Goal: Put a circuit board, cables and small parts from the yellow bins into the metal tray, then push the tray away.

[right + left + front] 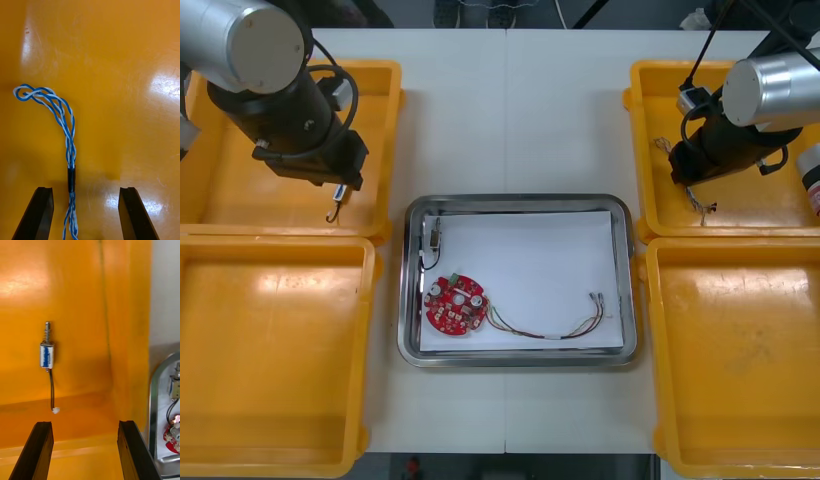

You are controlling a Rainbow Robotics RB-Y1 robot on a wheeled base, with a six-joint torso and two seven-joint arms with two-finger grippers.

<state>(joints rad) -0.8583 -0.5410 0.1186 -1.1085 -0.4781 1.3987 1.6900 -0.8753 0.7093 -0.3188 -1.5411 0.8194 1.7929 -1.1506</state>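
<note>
Twisted blue-and-white cable [70,150] lies in the far right yellow plastic bin [642,160], with the right gripper [85,193] spread open either side of it, lined up for a grab I'd guess. The left gripper [84,425], open too, hangs short of a small silver metal part [47,354]. Round red circuit board [456,305] is already in the shiny metal tray [515,201]. Cable's near end is cut off.
</note>
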